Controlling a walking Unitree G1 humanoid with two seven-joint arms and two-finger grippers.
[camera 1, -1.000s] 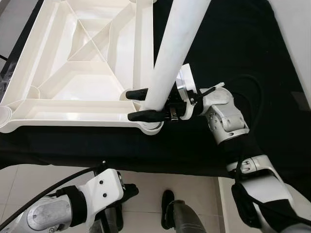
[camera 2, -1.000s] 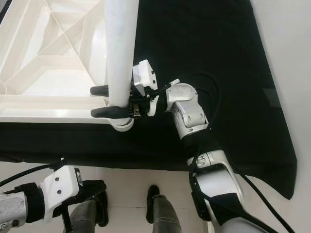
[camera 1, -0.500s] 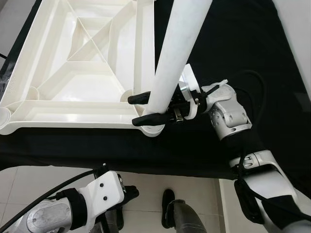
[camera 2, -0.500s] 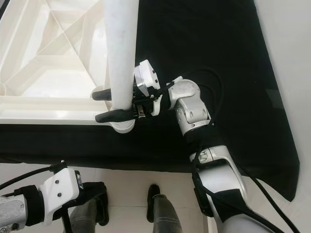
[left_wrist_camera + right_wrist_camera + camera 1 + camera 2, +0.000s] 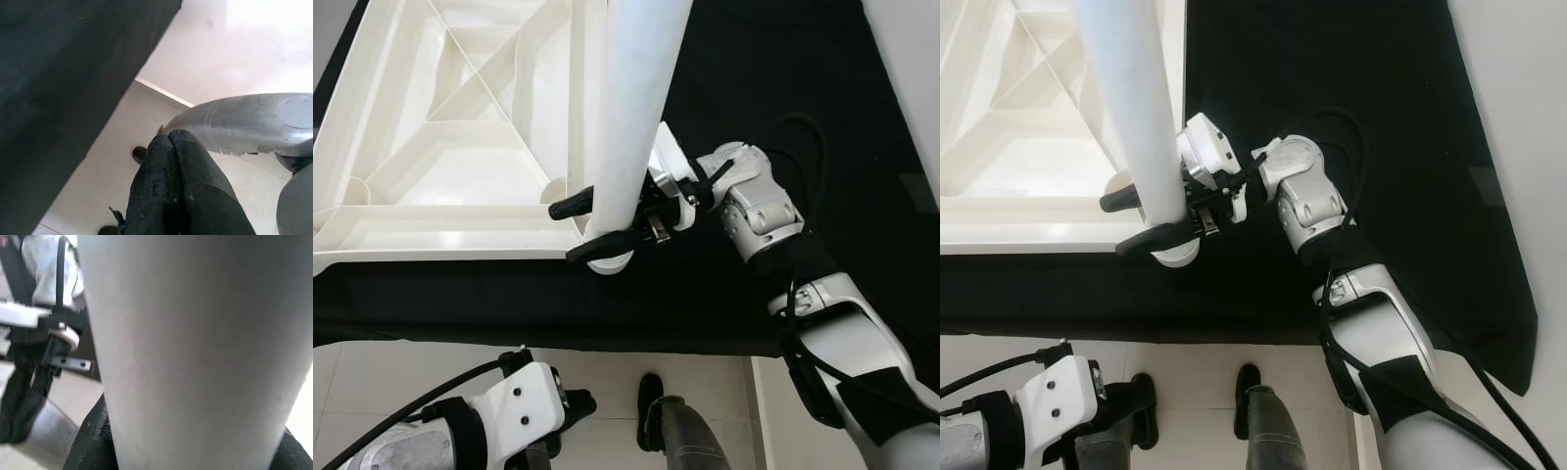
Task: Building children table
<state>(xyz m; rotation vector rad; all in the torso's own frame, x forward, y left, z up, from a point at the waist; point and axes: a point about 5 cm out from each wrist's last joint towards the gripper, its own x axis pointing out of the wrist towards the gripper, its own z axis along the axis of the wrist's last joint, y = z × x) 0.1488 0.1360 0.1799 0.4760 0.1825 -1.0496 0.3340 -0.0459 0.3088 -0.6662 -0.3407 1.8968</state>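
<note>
Now the right gripper (image 5: 582, 227) clamps the white table leg (image 5: 631, 108) at the upturned tabletop (image 5: 440, 230)'s corner; the left gripper (image 5: 171, 147), fingers pressed together, hangs idle.

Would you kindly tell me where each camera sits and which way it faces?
Left eye: on the head, looking down at the upturned tabletop; right gripper clamps the table leg.
Right eye: same scene beside it; both share the black cloth.
Left wrist: looks along the shut left gripper toward the floor.
Right wrist: faces that leg close up.
</note>
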